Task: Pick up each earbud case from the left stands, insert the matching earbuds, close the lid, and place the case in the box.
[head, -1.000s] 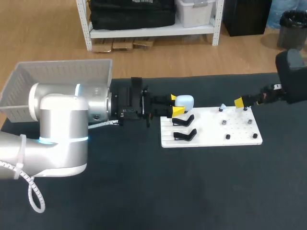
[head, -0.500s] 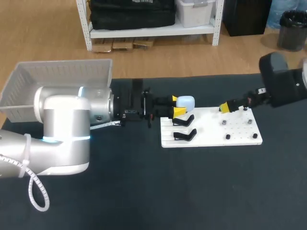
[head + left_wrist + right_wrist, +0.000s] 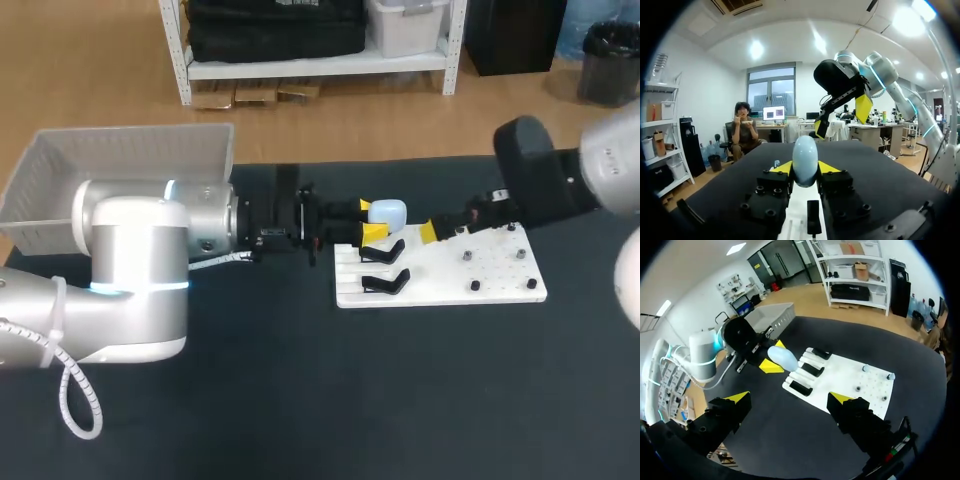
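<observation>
Over the far-left part of the white board (image 3: 500, 275), our left gripper (image 3: 375, 222) is clamped on the pale blue earbud case (image 3: 386, 211). Farther along the board hangs our right gripper (image 3: 789, 398), fingers apart. If it crowds in, it may knock the case askew.

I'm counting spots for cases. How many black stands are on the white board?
3 black stands in a row on the white board: one nearest the grey basket, one in the middle, one at the other end. None seems hidden in the right wrist view.

head: high, behind, downward | left wrist: low, close | right wrist: overhead, seemingly farther | shared: board (image 3: 440, 268)
</observation>
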`<state>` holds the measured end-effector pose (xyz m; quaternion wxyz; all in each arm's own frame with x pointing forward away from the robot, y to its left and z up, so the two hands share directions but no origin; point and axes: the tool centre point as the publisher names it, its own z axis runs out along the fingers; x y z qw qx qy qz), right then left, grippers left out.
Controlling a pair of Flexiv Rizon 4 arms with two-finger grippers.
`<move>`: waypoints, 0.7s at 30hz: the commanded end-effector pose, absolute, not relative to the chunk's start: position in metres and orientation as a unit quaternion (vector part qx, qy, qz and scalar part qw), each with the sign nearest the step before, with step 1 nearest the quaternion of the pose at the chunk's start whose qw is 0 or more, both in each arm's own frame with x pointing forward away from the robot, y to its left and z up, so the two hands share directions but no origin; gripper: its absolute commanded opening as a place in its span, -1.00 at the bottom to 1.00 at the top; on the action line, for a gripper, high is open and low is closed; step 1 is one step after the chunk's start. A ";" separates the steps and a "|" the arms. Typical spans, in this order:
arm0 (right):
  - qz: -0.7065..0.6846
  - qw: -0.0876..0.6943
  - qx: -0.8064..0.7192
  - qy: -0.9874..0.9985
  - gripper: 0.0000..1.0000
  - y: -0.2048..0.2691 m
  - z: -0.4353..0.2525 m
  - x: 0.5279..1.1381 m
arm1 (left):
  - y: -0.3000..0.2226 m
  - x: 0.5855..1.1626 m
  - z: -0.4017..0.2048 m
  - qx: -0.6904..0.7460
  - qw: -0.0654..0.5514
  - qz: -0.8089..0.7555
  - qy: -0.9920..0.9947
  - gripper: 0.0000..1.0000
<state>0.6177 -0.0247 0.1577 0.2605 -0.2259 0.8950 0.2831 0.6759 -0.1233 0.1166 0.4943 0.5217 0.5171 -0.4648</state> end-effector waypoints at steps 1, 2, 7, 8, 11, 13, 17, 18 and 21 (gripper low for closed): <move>0.280 0.252 -0.226 0.899 1.00 -0.011 0.150 0.633 | -0.123 0.676 0.116 0.521 0.497 -0.465 0.516 -1.00; 0.279 0.251 -0.226 0.899 1.00 -0.009 0.149 0.635 | -0.123 0.676 0.116 0.521 0.497 -0.465 0.516 -1.00; 0.277 0.246 -0.226 0.901 1.00 -0.004 0.145 0.638 | -0.123 0.676 0.116 0.521 0.497 -0.465 0.516 -1.00; 0.277 0.245 -0.226 0.901 1.00 -0.003 0.144 0.638 | -0.123 0.676 0.116 0.521 0.497 -0.465 0.516 -1.00; 0.277 0.244 -0.227 0.901 1.00 -0.001 0.143 0.640 | -0.123 0.676 0.116 0.521 0.497 -0.465 0.516 -1.00; 0.277 0.243 -0.226 0.902 1.00 0.000 0.143 0.643 | -0.123 0.676 0.116 0.521 0.497 -0.465 0.516 -1.00; 0.279 0.241 -0.221 0.903 1.00 0.001 0.141 0.647 | -0.123 0.676 0.116 0.521 0.497 -0.465 0.516 -1.00; 0.280 0.240 -0.219 0.903 1.00 0.002 0.141 0.648 | -0.123 0.676 0.116 0.521 0.497 -0.465 0.516 -1.00; 0.280 0.235 -0.216 0.905 1.00 0.004 0.139 0.651 | -0.123 0.676 0.116 0.521 0.497 -0.465 0.516 -1.00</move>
